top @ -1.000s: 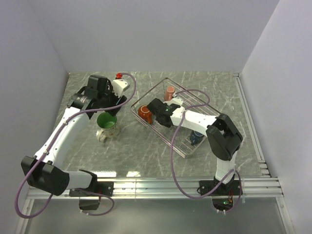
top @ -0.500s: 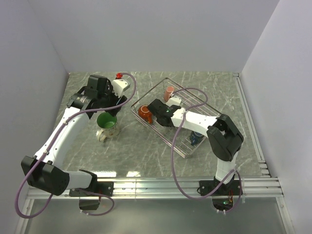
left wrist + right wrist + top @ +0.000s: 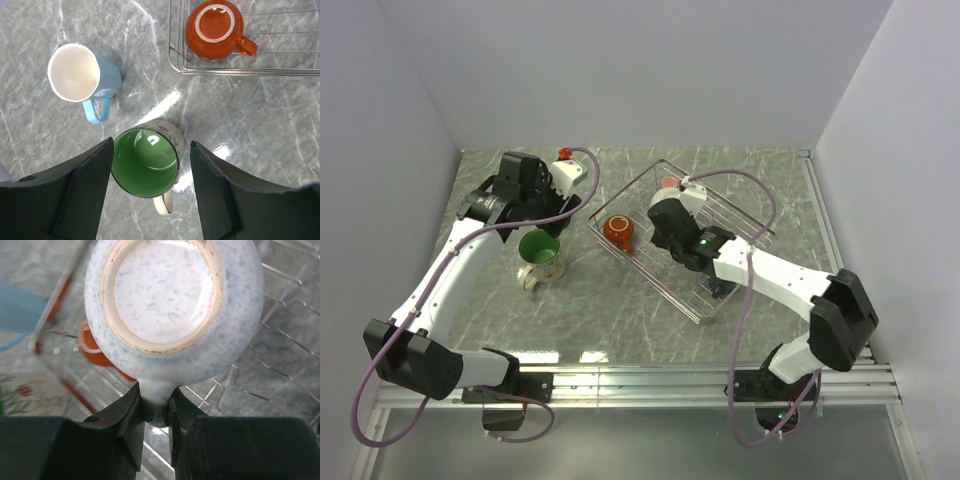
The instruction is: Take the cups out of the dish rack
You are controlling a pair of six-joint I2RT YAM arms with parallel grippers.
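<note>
Right tool (image 3: 156, 412): clenched on white mug (image 3: 172, 300) handle.
Left tool (image 3: 151, 145): released over floral mug (image 3: 145, 162).
Dish rack (image 3: 240, 72) edge: ahead; desk (image 3: 150, 80) between.

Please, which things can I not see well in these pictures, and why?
- Right wrist view: handle of the white mug, mostly covered by the right gripper; the orange-red mug, blurred behind it.
- Top view: the dark blue mug, mostly under the right arm; the light blue mug, hidden beneath the left gripper.
</note>
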